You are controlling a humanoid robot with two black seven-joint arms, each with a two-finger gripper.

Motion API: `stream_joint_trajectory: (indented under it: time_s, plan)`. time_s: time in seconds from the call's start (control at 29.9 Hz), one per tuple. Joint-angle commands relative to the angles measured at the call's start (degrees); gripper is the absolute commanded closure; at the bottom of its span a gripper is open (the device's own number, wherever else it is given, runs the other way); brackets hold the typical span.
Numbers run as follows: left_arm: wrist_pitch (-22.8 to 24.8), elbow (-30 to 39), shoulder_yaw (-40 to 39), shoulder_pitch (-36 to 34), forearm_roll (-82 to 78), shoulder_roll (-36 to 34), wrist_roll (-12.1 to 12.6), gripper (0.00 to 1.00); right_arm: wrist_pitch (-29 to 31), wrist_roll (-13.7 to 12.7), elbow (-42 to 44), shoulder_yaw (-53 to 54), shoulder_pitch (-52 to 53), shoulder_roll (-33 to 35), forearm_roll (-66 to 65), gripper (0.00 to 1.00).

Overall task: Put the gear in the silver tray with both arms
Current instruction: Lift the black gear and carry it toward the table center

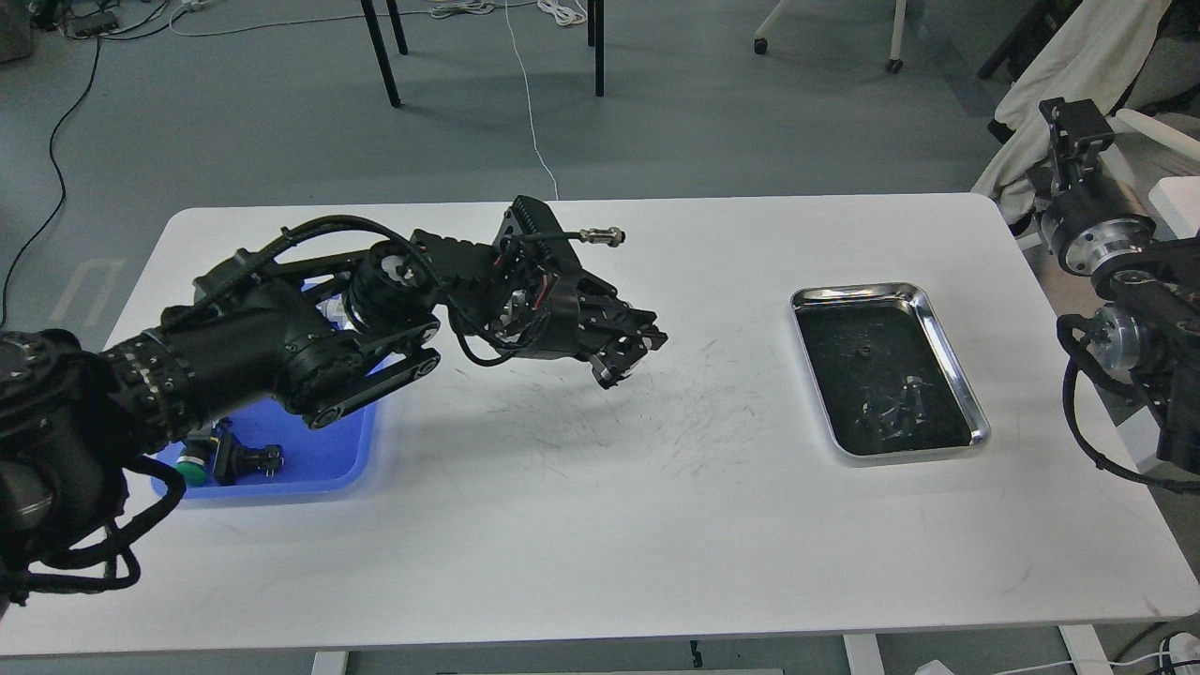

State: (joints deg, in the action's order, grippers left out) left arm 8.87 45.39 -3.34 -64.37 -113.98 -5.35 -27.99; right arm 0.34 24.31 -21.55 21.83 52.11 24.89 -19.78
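A blue tray (323,469) of parts sits on a white table (600,562).

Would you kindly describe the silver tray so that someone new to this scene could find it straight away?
Start at the white table and look to its right side, well away from the left gripper over the middle. There lies the silver tray, rectangular with rounded corners. Its shiny raised metal rim and dark base set it apart from the blue plastic tray on the far left.

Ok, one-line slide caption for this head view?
Left gripper hovers over the white table between blue tray and silver tray; right gripper raised off-table.
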Motion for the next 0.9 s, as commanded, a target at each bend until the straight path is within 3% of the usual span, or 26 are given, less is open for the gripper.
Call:
stream_joint_trajectory:
  time_s: [0.0, 0.37, 0.87]
  plan:
    - [-0.1, -2.1, 0.0, 0.9, 0.0, 4.2, 0.0, 0.96, 0.0, -0.1, 0.0, -0.1, 0.0, 0.0, -0.1, 0.12]
    - [-0.5, -9.7, 0.7, 3.4, 0.0, 5.3, 0.0, 0.96, 0.2, 0.0, 0.5, -0.4, 0.0, 0.1, -0.3, 0.12]
    - [-1.4, -9.9, 2.5, 4.2, 0.2, 5.3, 0.0, 0.95, 0.2, -0.1, 0.7, -0.6, -0.1, 0.1, -0.5, 0.12]
